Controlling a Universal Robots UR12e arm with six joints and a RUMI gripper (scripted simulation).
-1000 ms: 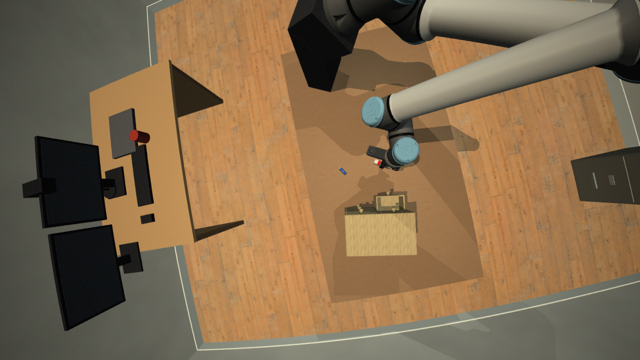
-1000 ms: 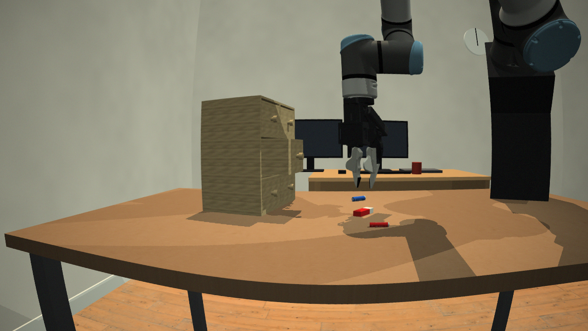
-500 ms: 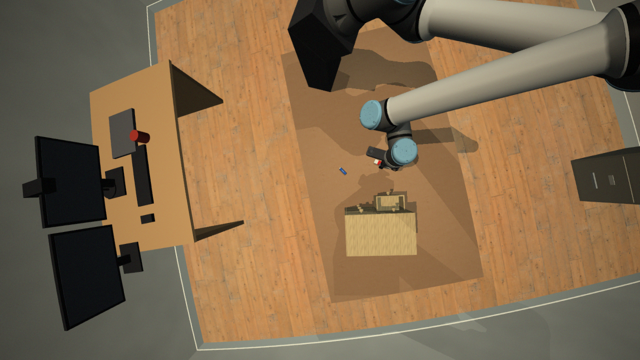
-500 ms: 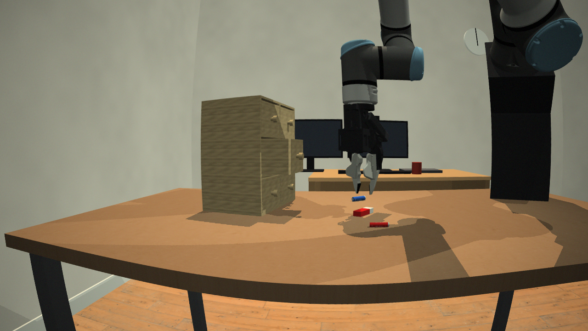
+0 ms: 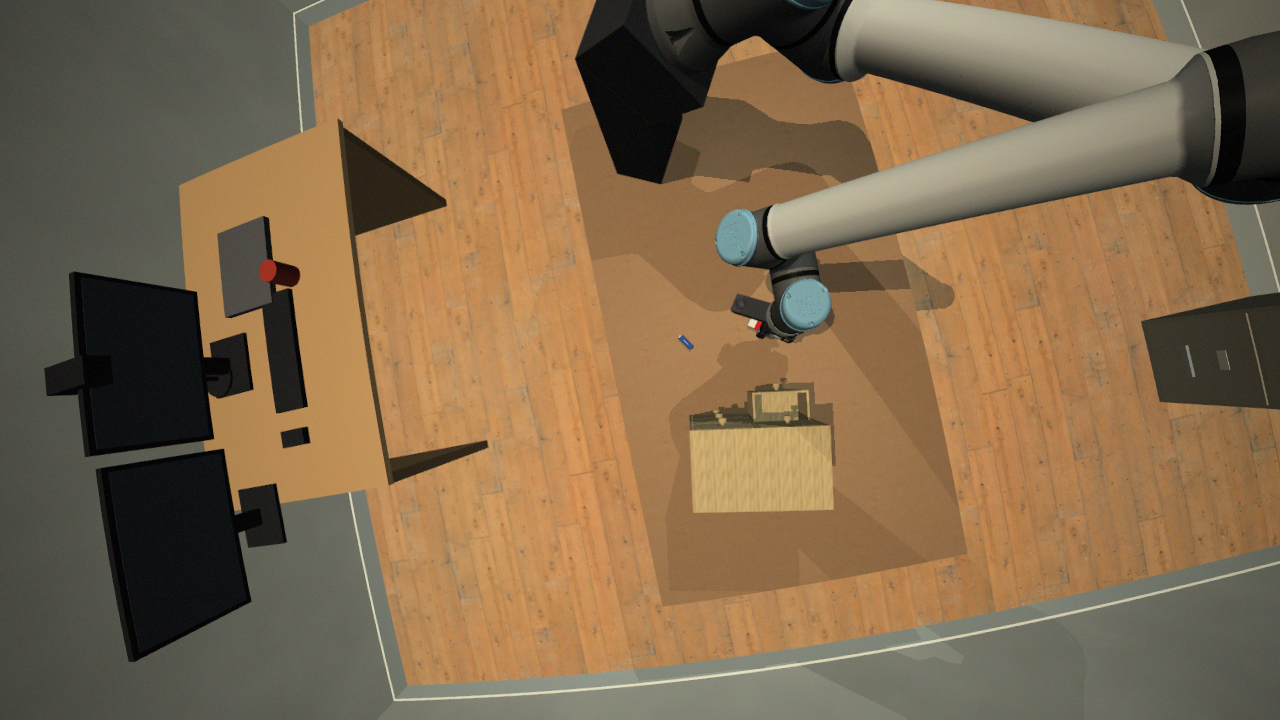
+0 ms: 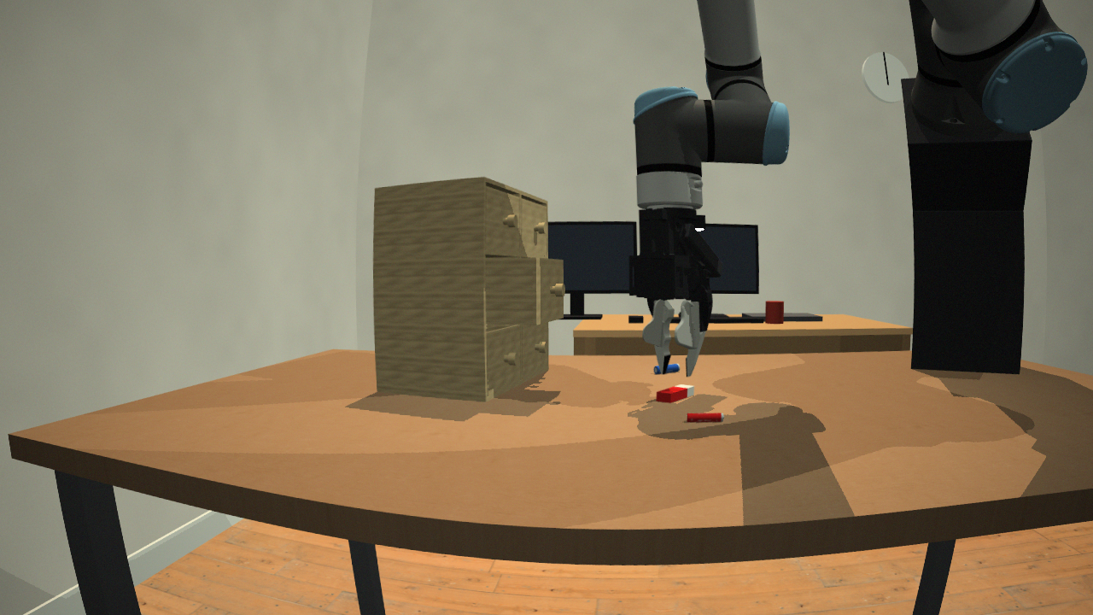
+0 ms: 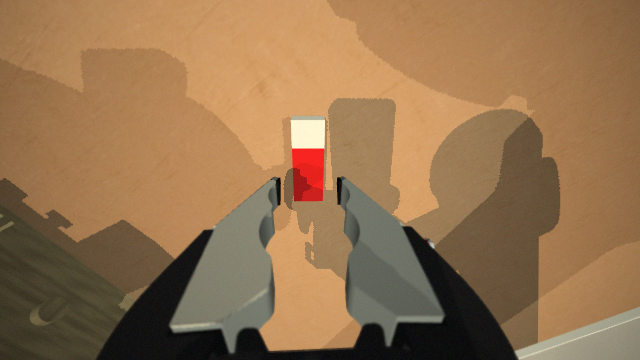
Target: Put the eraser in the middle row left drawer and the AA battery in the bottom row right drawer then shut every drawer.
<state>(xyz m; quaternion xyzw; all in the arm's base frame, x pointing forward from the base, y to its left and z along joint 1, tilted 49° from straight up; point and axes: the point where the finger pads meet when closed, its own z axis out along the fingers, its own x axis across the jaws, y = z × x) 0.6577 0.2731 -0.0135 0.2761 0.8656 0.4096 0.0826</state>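
Wooden table (image 5: 626, 537) (image 6: 267, 459) (image 7: 225, 40), grey walls (image 6: 190, 153).

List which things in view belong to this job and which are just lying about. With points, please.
Job:
- red-and-white block eraser (image 5: 753, 324) (image 6: 675, 394) (image 7: 308, 160)
- pale wooden chest (image 5: 760, 470) (image 6: 428, 290) (image 7: 50, 270)
- blue cylindrical battery (image 5: 685, 342) (image 6: 673, 368) or red cylindrical battery (image 6: 703, 417); which is AA is unclear

Lying about:
- the other battery
- red cylindrical cup (image 5: 281, 273) (image 6: 774, 312)
- black flat monitors (image 5: 143, 362) (image 6: 592, 256)

One chest (image 5: 760, 465) (image 6: 429, 290) (image 7: 30, 280), one eraser (image 5: 754, 324) (image 6: 674, 394) (image 7: 308, 160) and two batteries (image 5: 685, 342) (image 6: 670, 368) (image 6: 704, 417) (image 7: 430, 244) share the table (image 5: 626, 304) (image 6: 382, 474) (image 7: 235, 30); beyond are two monitors (image 5: 143, 362) (image 5: 174, 555) (image 6: 592, 256) (image 6: 737, 260), one keyboard (image 5: 284, 349) (image 6: 737, 317), one mouse (image 5: 295, 437) (image 6: 635, 319), one red cup (image 5: 279, 273) (image 6: 774, 312) and one wall clock (image 6: 877, 76).
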